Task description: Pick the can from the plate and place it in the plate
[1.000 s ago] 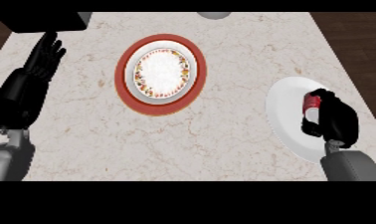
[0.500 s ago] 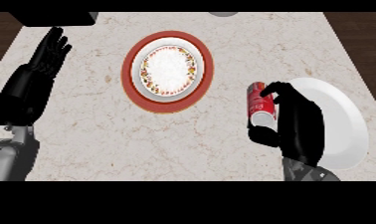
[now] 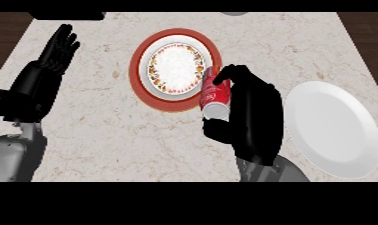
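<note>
Head view: the can (image 3: 215, 100) has been carried from the white plate (image 3: 334, 131) to the right edge of the red-rimmed plate (image 3: 137, 69), clasped in the curled fingers of the right hand (image 3: 255, 119); 1 step, lowering, is judged left.

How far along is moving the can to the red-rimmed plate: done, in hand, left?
Done: the can is off the white plate. In hand: the right hand curls round it at the right edge of the red-rimmed plate. Left: setting it on that plate and letting go.
</note>
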You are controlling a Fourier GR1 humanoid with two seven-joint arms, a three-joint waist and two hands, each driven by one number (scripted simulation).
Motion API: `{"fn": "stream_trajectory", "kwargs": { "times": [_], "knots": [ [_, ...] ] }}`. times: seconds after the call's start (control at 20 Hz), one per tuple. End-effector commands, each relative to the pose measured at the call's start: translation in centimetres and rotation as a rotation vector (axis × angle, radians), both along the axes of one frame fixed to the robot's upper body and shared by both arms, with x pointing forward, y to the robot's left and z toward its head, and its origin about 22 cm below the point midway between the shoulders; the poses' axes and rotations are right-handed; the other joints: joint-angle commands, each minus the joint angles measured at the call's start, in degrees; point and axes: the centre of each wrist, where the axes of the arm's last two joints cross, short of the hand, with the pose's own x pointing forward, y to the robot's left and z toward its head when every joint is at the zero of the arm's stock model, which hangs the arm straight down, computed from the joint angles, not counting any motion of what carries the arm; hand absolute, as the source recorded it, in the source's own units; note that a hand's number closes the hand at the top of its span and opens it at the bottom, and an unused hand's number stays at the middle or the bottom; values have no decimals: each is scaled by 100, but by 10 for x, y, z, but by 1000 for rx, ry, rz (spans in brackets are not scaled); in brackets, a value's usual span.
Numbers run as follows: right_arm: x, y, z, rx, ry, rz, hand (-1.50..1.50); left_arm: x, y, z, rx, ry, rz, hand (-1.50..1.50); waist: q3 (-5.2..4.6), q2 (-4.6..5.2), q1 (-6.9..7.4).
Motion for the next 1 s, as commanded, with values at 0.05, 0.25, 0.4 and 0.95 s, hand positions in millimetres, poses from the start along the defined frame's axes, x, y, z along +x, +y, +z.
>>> {"fn": "stream_trajectory", "kwargs": {
  "times": [0.05, 0.25, 0.4, 0.95],
  "knots": [
    [39, 33, 1, 49, -6, -1, 150, 1, -7, 11, 11, -6, 0, 0, 6, 28, 88],
    [66, 45, 3, 103, 48, 3, 150, 1, -12, -8, 18, -16, -35, 0, 4, 40, 124],
    [95, 57, 18, 114, 63, 9, 150, 1, -10, -1, 13, -4, -31, 0, 4, 51, 214],
    [160, 51, -42, 36, 127, -63, 150, 10, -24, 8, 8, -21, -58, 0, 6, 124, 423]
  ]
}}
